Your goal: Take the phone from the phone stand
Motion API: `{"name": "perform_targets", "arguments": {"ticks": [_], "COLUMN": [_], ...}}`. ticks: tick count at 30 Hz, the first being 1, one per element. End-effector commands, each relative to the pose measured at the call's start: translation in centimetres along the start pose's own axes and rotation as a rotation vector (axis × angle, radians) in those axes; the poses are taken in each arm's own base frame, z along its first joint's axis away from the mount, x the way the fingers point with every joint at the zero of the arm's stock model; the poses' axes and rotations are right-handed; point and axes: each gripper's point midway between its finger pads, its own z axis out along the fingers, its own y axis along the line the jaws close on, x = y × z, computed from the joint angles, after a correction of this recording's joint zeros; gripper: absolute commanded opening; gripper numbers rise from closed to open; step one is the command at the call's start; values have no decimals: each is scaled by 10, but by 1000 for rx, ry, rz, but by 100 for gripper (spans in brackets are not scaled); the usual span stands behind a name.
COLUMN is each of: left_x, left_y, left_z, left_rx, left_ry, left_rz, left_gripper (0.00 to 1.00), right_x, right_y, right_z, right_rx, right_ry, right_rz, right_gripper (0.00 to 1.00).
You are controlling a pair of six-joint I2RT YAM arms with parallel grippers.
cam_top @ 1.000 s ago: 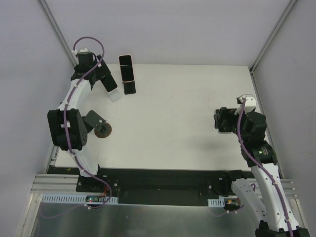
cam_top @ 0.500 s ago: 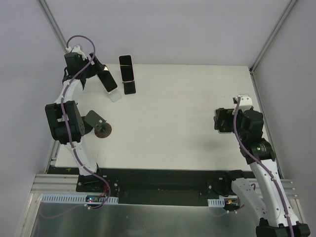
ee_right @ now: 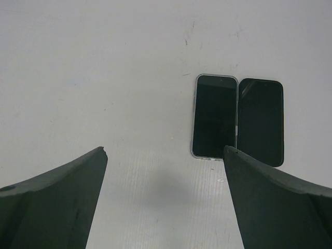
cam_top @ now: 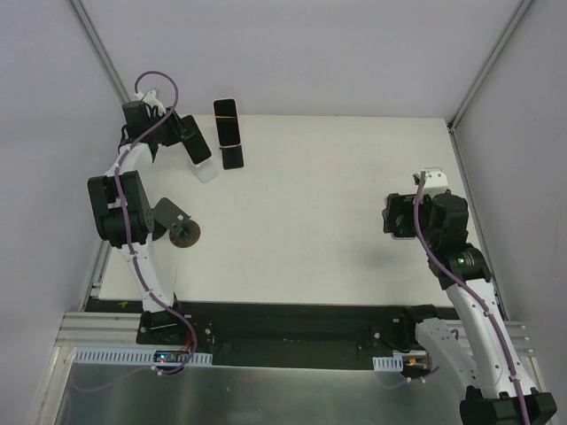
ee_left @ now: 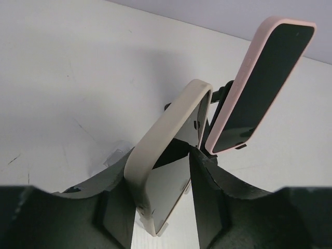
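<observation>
the left hand (ee_left: 162, 176) was at the far left corner of the surface (cam_top: 337, 177), closed on a cream-cased phone (ee_left: 174, 129), with one finger against its back and the other against its screen. the phone stood tilted between the fingers. in the overhead view its long axis ran from far-left to near-right, clearly at an angle to the hand's own reach. i could not tell whether its lower end sat in a holder or hung free.

just right of it, a pink-cased phone (ee_left: 264, 72) leaned upright on a black phone stand (cam_top: 233, 159), close to the cream one but not touching it. any pull would probably need to follow the held phone's long axis, up and away from the pink one, so as not to knock it.

a second dark stand with a round foot (cam_top: 182, 228) sat nearer on the left with nothing on it.

the right hand (ee_right: 165, 150) hovered well apart on the right side with its fingers spread wide and nothing between them. it hung over a clear-cased phone (ee_right: 215, 115) and a black phone (ee_right: 260, 120) lying flat side by side. the left arm was plainly the nearer one for this job.
</observation>
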Motion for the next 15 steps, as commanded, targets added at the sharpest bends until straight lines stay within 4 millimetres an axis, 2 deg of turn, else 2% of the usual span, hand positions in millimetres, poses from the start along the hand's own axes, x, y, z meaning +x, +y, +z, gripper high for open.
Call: {"name": "perform_targets", "arguments": {"ticks": [1, 6, 11, 15], "left_x": [-41, -44, -45, -47], "left_y": [-23, -28, -33, -39], "left_z": [-13, -21, -28, -35], "left_rx": [84, 97, 113, 127], "left_ry": [-99, -116, -128, -143], "left_rz": [88, 106, 125, 136], "left_gripper": [36, 26, 22, 16], "right_x": [-18, -19, -19, -21], "right_y": [-1, 0, 0, 1], "right_z": [-3, -3, -3, -4], "right_rx": [3, -5, -8, -9], "right_ry": [-44, -42, -44, -51], "right_rz": [-15, -16, -17, -16], "right_gripper": [96, 96, 96, 96]}}
